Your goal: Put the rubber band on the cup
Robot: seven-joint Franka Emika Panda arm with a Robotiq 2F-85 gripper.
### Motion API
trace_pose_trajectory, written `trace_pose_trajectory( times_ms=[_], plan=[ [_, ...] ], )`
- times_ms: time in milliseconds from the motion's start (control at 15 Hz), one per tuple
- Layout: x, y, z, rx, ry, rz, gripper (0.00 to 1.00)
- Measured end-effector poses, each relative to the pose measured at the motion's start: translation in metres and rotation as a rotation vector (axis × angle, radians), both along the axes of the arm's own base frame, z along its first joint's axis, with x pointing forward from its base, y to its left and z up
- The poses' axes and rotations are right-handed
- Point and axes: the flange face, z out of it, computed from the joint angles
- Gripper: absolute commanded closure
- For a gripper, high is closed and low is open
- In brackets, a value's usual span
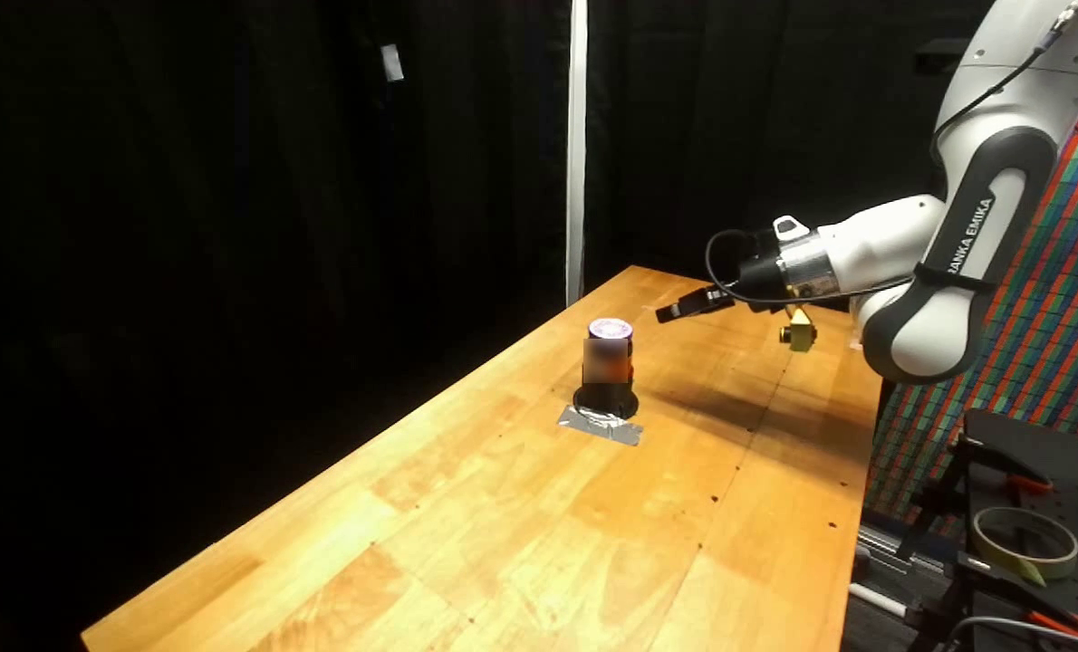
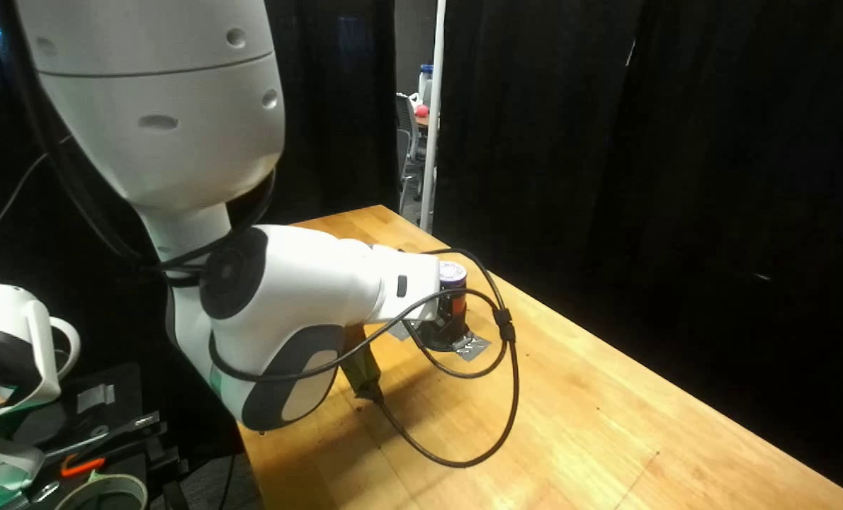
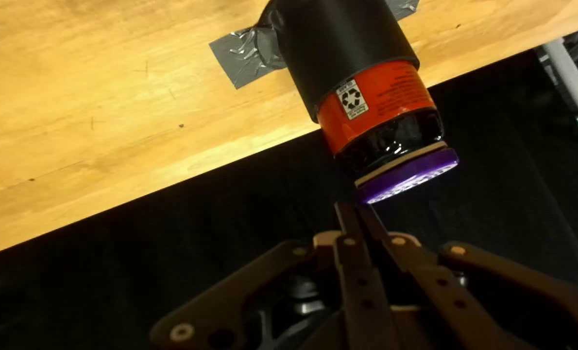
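Observation:
The cup (image 1: 613, 369) is a dark cylinder with an orange-red middle and a pale-topped purple lid. It stands upright on the table in a black holder (image 3: 342, 41). It also shows in the wrist view (image 3: 379, 97) and in an exterior view (image 2: 458, 303), partly behind the arm. A thin tan band (image 3: 400, 164), which looks like the rubber band, lies around the cup just under the lid. My gripper (image 1: 666, 313) is beside the lid and apart from it. In the wrist view its fingertips (image 3: 356, 206) are together with nothing seen between them.
Silver tape (image 1: 601, 424) fixes the holder to the wooden table (image 1: 521, 543). The table's far edge runs close behind the cup, with black curtain beyond. A looping cable (image 2: 510, 397) hangs from the wrist. A cart with a tape roll (image 1: 1026, 543) stands beside the table.

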Motion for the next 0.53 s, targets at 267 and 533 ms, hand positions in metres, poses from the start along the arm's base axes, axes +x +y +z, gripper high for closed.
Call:
trace_pose_trajectory(
  times_ms=[267,533],
  plan=[
    [-0.013,-0.013,-0.007,0.031,-0.042,0.046,0.84],
    [-0.018,-0.017,-0.014,0.070,0.003,0.070,0.48]
  ],
)
